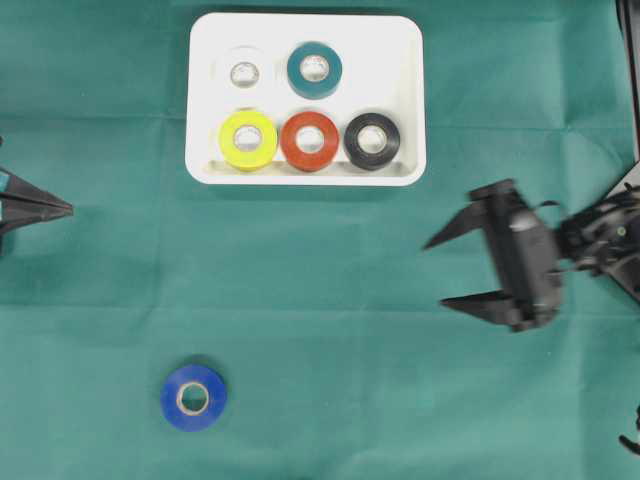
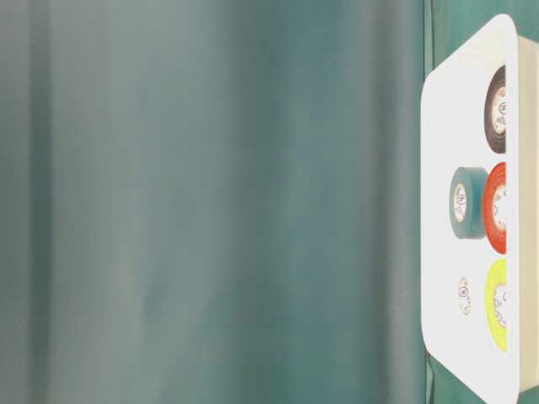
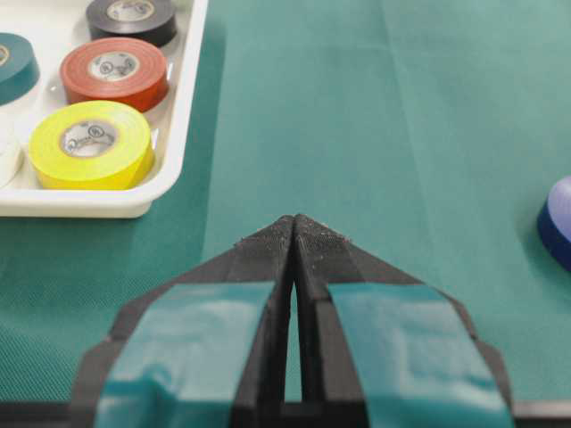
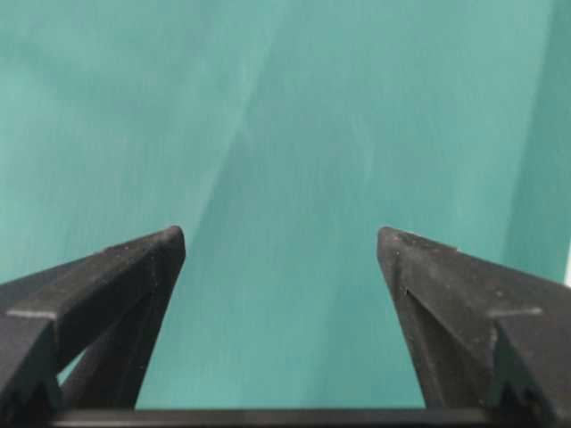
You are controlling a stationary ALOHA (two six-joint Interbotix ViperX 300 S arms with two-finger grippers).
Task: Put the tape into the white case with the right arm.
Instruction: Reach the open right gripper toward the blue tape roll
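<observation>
- Both fingers of my right gripper [image 4: 281,245] fill the foreground of the right wrist view, spread wide with only green cloth [image 1: 330,300] between them. Nothing is held; the gap is set to straddle a roll.
- Green cloth covers the whole work surface under and ahead of my hand.
- White case [image 1: 405,95] lies ahead of my fingertips and off to the upper side in the overhead view, well apart. It already holds five rolls, with one bare spot in its back corner nearest my side, which I judge to be the destination.
- Left gripper [image 3: 293,223] rests far across from my hand, fingers pressed together on nothing, parked clear of my path.
- Blue tape [image 1: 193,397] lies flat on the cloth, far ahead of my fingertips and to the lower side, outside the case. Flat orientation suits a pinch from above across its outer wall.
</observation>
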